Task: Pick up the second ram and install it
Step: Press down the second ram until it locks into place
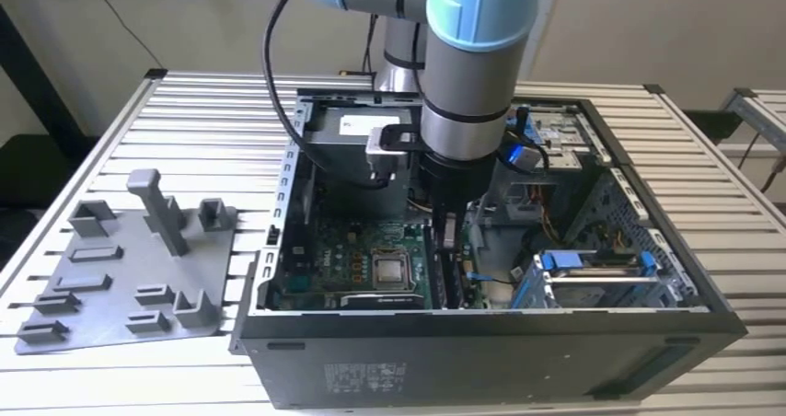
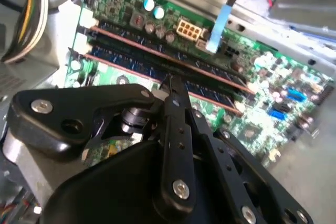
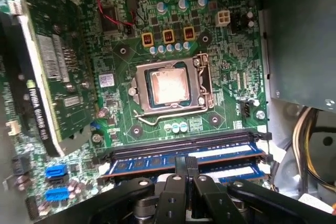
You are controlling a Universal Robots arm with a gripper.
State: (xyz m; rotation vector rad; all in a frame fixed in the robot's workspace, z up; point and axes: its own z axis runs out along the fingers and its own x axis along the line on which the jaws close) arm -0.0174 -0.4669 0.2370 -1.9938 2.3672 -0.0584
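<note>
Black gripper (image 2: pixel 170 80) linkage sits closest to the lens in both wrist views, so that's most of what's up front. Its jaws are pulled narrow, basically pressed together into one thin bar. The tip sits right on the top edge of the second ram (image 2: pixel 210 95). They're not pinching it.

That stick stands upright in its black slot on the green motherboard (image 2: pixel 273 72). Another memory stick (image 2: pixel 157 45) runs parallel just beside it, on the side away from the linkage. In the first wrist view the gripper (image 3: pixel 186 161) comes down at the middle of the slots, and the processor socket (image 3: pixel 168 87) with its bare silver chip is a bit further along the board.

From the exterior view, the arm (image 1: pixel 473 66) drops straight down into the open computer case (image 1: pixel 491 352), near the middle of the frame. A grey fixture plate (image 1: pixel 123 287) with upright posts lies on the slatted desk (image 1: pixel 221 103) at the exterior view's left, just beside the case.
</note>
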